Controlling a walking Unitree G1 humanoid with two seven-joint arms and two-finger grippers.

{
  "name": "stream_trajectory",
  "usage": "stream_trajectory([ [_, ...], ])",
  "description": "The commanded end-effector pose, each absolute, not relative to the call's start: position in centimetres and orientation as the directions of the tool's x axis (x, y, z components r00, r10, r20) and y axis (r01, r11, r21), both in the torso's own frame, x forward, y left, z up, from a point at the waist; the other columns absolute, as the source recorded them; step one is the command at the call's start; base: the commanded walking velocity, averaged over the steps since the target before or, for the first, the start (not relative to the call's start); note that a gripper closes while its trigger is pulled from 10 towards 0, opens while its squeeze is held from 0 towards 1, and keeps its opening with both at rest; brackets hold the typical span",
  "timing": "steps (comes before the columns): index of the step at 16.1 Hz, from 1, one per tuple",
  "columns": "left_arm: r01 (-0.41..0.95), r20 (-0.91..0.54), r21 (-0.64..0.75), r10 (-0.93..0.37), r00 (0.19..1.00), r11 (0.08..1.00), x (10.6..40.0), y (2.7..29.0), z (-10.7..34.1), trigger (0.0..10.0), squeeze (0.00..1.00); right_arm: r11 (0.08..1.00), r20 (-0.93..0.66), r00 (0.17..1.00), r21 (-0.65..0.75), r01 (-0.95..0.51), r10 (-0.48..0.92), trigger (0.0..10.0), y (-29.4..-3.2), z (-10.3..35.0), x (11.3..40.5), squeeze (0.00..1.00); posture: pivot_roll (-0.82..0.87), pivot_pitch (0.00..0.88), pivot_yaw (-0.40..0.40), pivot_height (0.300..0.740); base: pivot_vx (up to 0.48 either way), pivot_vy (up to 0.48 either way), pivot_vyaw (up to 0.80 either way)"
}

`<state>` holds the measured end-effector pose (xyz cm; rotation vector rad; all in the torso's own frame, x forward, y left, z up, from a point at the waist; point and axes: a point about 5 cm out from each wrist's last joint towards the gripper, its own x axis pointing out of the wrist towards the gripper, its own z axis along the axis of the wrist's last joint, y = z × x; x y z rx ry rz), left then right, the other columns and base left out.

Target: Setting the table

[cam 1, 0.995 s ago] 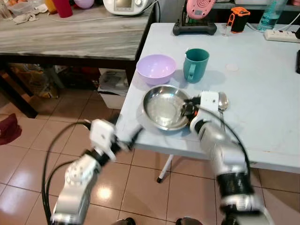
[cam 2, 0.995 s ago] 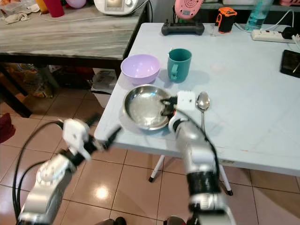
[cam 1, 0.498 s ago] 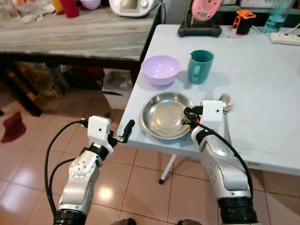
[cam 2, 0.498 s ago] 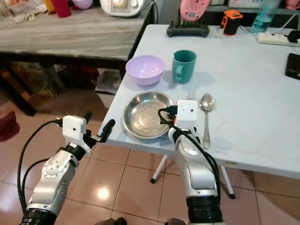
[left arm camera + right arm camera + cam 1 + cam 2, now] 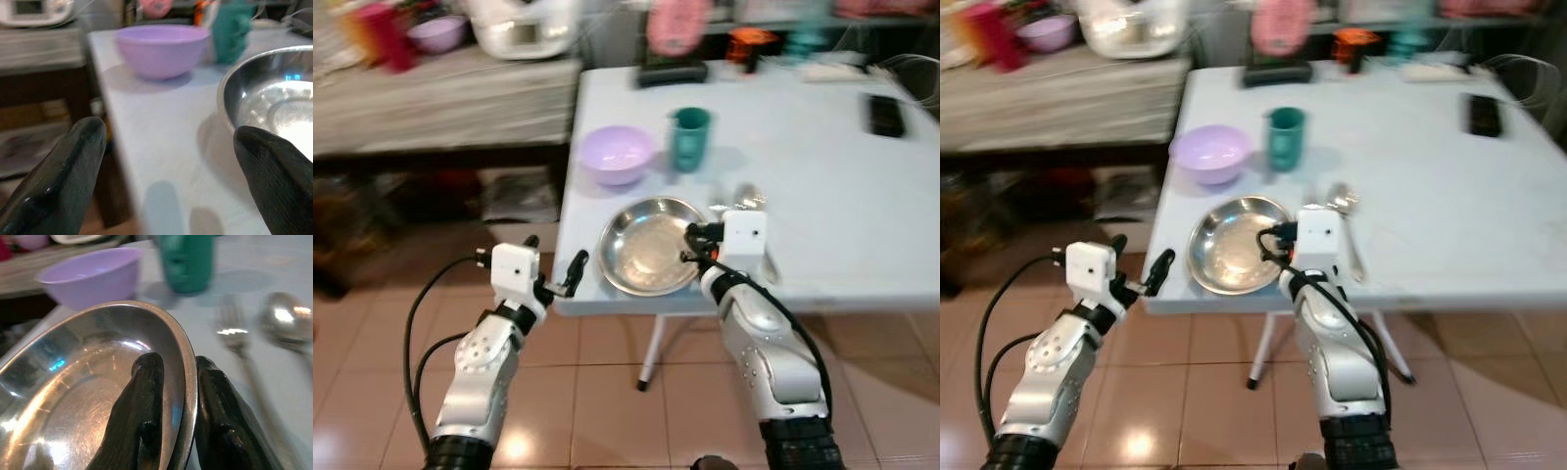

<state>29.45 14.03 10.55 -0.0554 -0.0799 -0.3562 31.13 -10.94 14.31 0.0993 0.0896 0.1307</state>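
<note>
The right gripper (image 5: pixel 173 396) pinches the rim of the metal plate (image 5: pixel 649 245) near the table (image 5: pixel 822 176) edge, the left gripper (image 5: pixel 570 274) waits wide open and empty beside it, and a tug toward the edge could drop the plate.

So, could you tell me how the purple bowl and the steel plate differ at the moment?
The purple bowl is matte lilac and deep-sided; the steel plate is shiny metal, wider and shallow. The bowl stands free, farther back beside the teal mug; the plate is held just above the near table edge with the right gripper pinching its rim, one finger inside and one outside. Both are round, upright and look empty. The left gripper hovers open near the table's edge.
</note>
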Motion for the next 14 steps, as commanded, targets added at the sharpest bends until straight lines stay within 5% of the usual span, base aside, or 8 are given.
stream_trajectory([
  [1, 0.364, 0.086, -0.044, -0.359, 0.929, 0.931, 29.3, 13.7, 10.4, 10.0, 0.0, 0.989, -0.029, 0.993, 0.098, -0.108, 0.111, 10.0, -11.4, 15.3, 31.1, 0.0, -0.19, 0.075, 0.08, 0.74, 0.0, 0.442, 0.0],
  [7, 0.371, 0.094, -0.042, -0.366, 0.926, 0.928, 29.5, 13.1, 10.6, 10.0, 0.0, 0.993, 0.023, 0.996, 0.074, -0.09, 0.089, 10.0, -11.9, 16.0, 31.3, 0.0, -0.2, 0.074, 0.086, 0.74, 0.0, 0.48, 0.0],
  [14, 0.384, 0.101, -0.044, -0.378, 0.92, 0.922, 29.8, 12.3, 10.7, 10.0, 0.0, 0.994, 0.035, 0.997, 0.081, -0.078, 0.075, 10.0, -12.1, 16.1, 31.2, 0.0, -0.2, 0.075, 0.092, 0.74, 0.0, 0.48, 0.47],
])
